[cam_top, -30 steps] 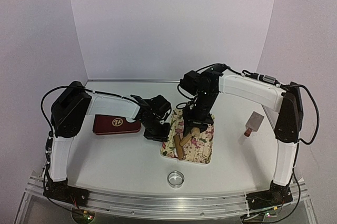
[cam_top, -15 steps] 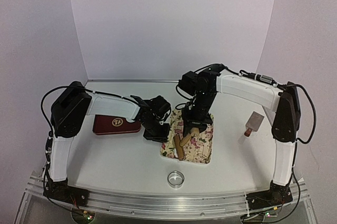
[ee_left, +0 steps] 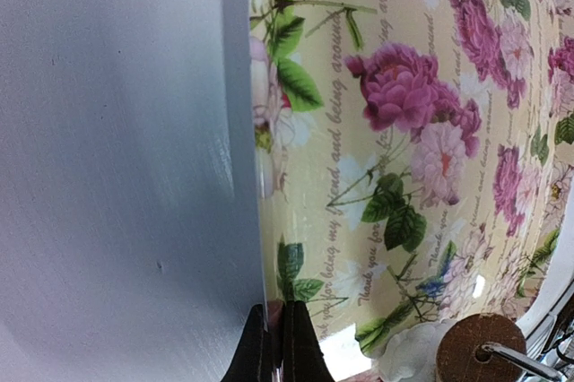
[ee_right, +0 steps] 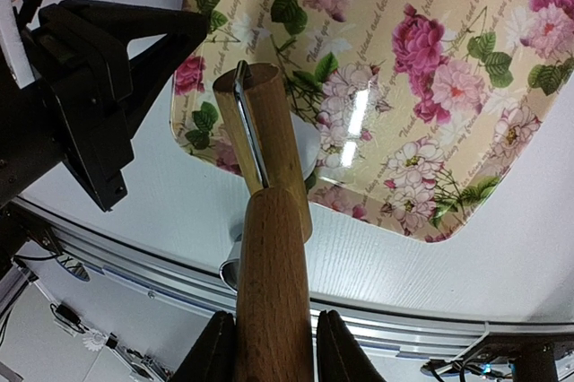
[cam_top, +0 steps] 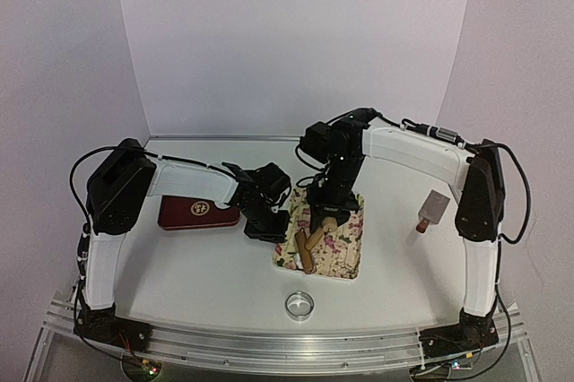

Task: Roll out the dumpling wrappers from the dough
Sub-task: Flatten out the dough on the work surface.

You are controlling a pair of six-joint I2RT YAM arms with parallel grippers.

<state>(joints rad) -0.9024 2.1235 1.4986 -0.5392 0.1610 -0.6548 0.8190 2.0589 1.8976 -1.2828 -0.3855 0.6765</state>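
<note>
Flagging risks: the rolling pin's roller lies on its side across the dough (ee_left: pixel 405 357), a small white lump near the left edge of the floral tray (ee_left: pixel 359 131). The pin could twist in the grip or clip the left arm close by. Right jaws are clamped on the pin's handle; left jaws are fully clenched at the tray's rim on the tabletop (cam_top: pixel 206 265), and we can't tell whether they pinch it, so the tray may skid.
</note>
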